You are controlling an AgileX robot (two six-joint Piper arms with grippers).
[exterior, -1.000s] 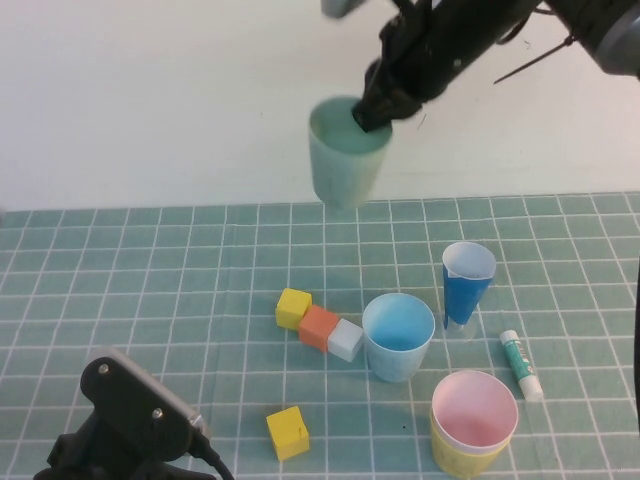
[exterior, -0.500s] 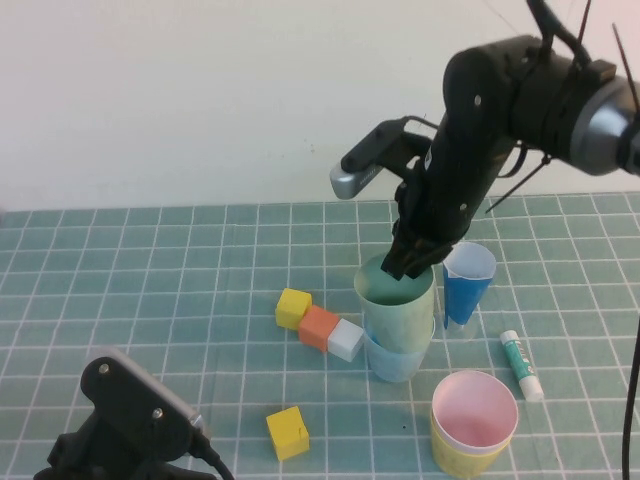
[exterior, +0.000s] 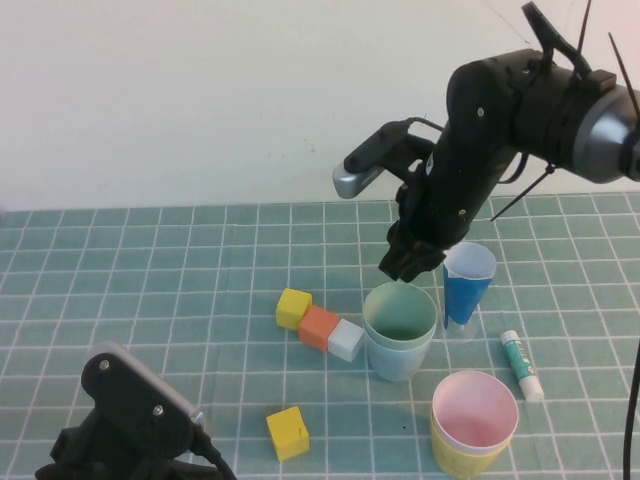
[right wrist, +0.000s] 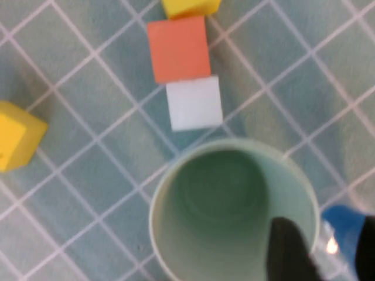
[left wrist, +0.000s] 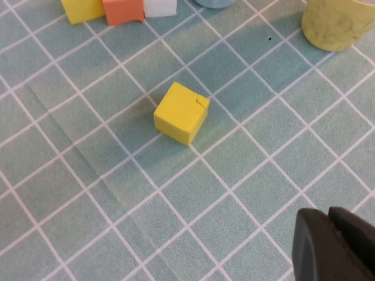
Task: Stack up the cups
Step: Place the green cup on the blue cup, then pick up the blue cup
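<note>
Right, I have the sage green cup seated inside the light blue cup, near the middle of the tabletop, just right of the row of yellow, orange and white blocks. My right end effector hangs just above the green cup's far rim, and its fingers look parted and off the cup, so I judge it has hold of nothing; from the right wrist camera one dark finger shows over the inside of the rim. The pink cup sits nested in the yellow cup at the near right, well apart from the green-and-blue pair. The narrow dark blue cup stands just right of the green one, and a glue stick lies to its right. My left end effector is parked above the table at the near left, closed and empty, close to a lone yellow block.

I read this as the release step of the green-into-blue placement. Next I would lift clear without nudging the dark blue cup, then take one pair by its rim and set it into the other.
</note>
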